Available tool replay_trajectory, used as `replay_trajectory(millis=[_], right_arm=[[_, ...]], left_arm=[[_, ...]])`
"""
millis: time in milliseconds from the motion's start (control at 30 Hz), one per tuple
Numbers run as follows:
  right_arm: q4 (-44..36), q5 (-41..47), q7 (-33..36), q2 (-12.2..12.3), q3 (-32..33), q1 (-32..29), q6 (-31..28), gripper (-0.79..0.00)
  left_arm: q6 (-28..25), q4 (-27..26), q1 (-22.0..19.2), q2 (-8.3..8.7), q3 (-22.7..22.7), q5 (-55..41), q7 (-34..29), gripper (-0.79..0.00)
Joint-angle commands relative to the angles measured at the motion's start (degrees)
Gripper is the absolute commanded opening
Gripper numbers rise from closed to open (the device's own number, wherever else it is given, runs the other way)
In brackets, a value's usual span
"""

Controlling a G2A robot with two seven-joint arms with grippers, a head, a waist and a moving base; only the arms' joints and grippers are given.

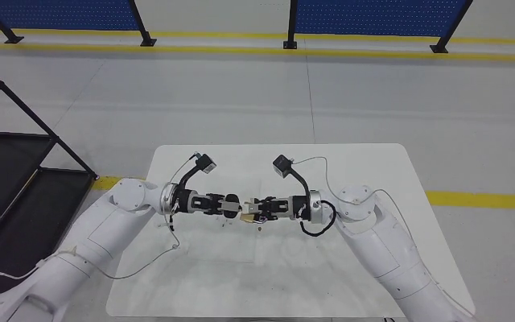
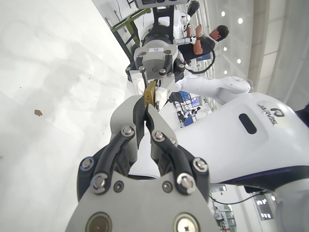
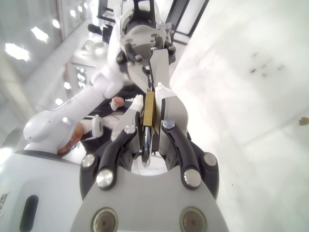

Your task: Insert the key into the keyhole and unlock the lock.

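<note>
Take the white table (image 1: 362,169) as a clock face with the robot standing at 6. The 2 white arms come in over the top, the left from about 8 o'clock and the right from about 4. Their grippers meet nose to nose near the middle, a little toward 9, held above the surface.

On the table just to the 6 side of that meeting point lies 1 small brown speck (image 2: 38,112), apart from everything else.

The right gripper (image 3: 149,97) is clamped on the brass padlock (image 3: 149,108), 1 white finger pressed on each broad side. The lock's steel shackle (image 3: 146,146) points back toward that gripper's own wrist, at 3. The flat end of the lock faces 9, toward the other arm.

The left gripper (image 2: 145,112) is pinched down narrow, its black pads (image 2: 138,112) all but touching. Between them sits the key (image 3: 150,85) — seen edge-on as a thin sliver. It runs straight from those pads to the lock's facing end and touches it. How far it sits in the keyhole I cannot tell. The shackle looks seated in the body, though the fingers hide where it enters.

Beyond the table, at 9 o'clock, a black rack (image 1: 32,177) stands on the pale floor. A yellow floor line (image 1: 467,198) shows past the 3 o'clock edge — and at 12, farthest off, stand blue barriers (image 1: 370,16) on black feet.
</note>
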Motion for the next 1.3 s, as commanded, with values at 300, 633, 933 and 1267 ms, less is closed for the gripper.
replay_trajectory(millis=[300,633,933,1267], right_arm=[[0.0,0.0,0.0,0.0,0.0,0.0,0.0,-0.785],[0.0,0.0,0.0,0.0,0.0,0.0,0.0,-0.785],[0.0,0.0,0.0,0.0,0.0,0.0,0.0,-0.785],[0.0,0.0,0.0,0.0,0.0,0.0,0.0,-0.785]], left_arm=[[-2.1,-1.6,2.5,0.69,-1.8,1.6,2.1,-0.785],[-6.6,-4.0,4.3,1.59,-3.3,6.9,6.6,-0.785],[-10.6,-5.1,5.6,2.35,-3.7,11.6,10.6,-0.785],[-15.3,-5.8,6.9,3.1,-4.5,16.7,15.4,-0.785]])
